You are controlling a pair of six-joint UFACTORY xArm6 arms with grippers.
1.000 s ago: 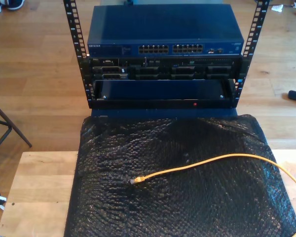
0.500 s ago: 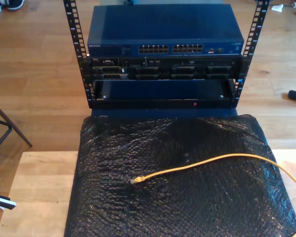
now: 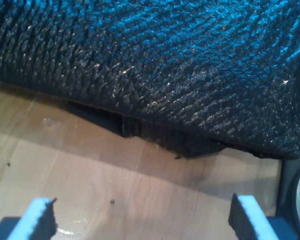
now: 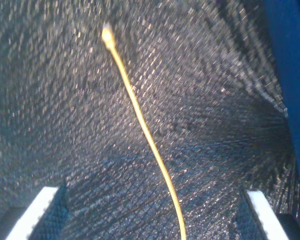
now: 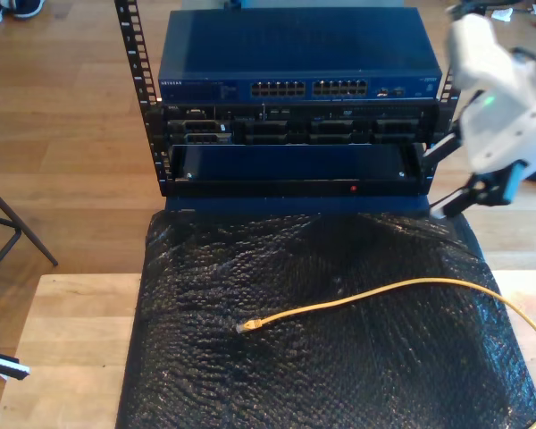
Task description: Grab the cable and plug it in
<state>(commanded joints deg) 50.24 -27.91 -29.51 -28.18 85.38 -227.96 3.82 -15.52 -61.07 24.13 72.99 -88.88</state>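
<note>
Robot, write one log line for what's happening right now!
cable: loose on black mat | my second gripper: open above cable | my first gripper: open, empty

A bulky white arm housing with a small green light is seen at the exterior view's right. Pale blue-white fingers faced with black ribbed pads are seen on both pincers — the first pincer and the second pincer.
</note>
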